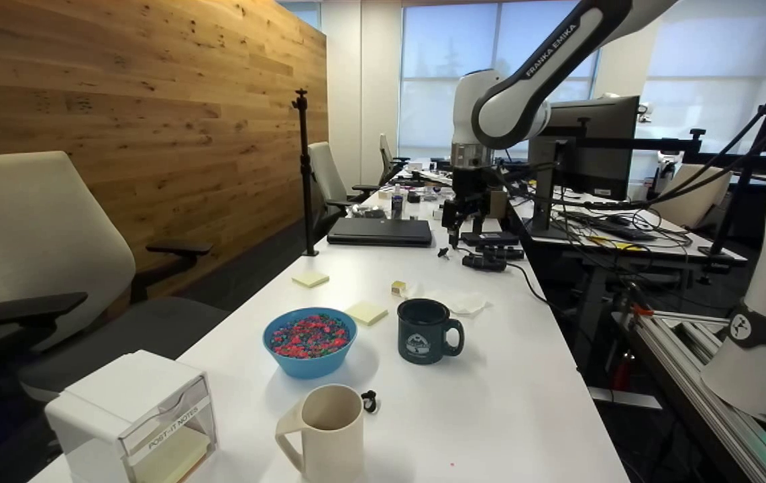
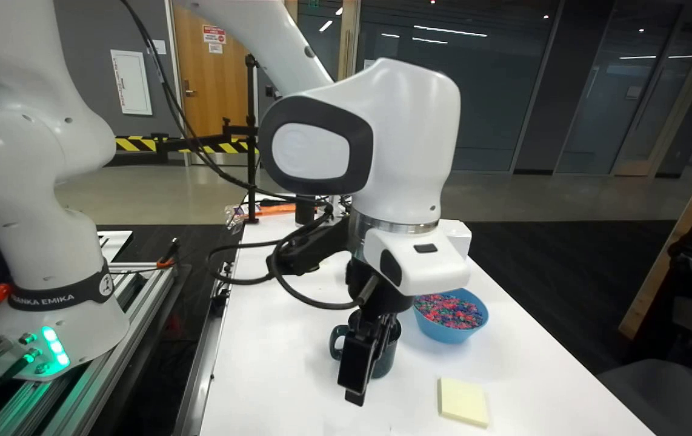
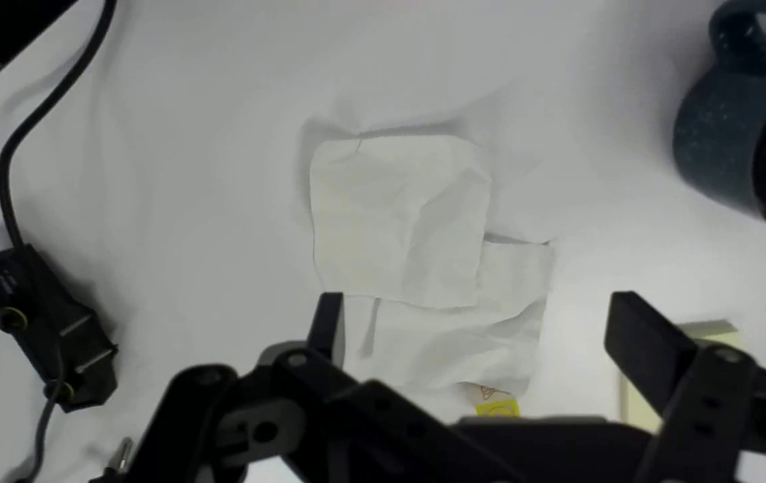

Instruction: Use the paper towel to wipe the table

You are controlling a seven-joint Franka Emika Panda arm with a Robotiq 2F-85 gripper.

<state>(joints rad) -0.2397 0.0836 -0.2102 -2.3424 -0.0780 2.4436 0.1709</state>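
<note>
The paper towel is a thin, creased whitish sheet; in the wrist view the paper towel point(image 3: 400, 221) lies flat in two overlapping parts, and I cannot tell if it is one folded sheet. In an exterior view the paper towel point(image 1: 469, 302) lies behind the dark mug on the white table point(image 1: 517, 409). My gripper point(image 3: 478, 302) has its fingers wide apart with nothing between them, above the table, with the lower part of the towel in view between them. The gripper also shows in an exterior view point(image 1: 465, 233), raised above the table. The other exterior view does not clearly show the towel.
A dark mug point(image 1: 423, 332), a blue bowl point(image 1: 309, 342) of coloured bits, a beige mug point(image 1: 333, 429), a small box point(image 1: 398, 288) and yellow note pads point(image 1: 366, 312) stand around the towel. A black cabled device point(image 3: 54, 329), a laptop point(image 1: 380, 231) and a note box point(image 1: 135, 416) also lie on the table.
</note>
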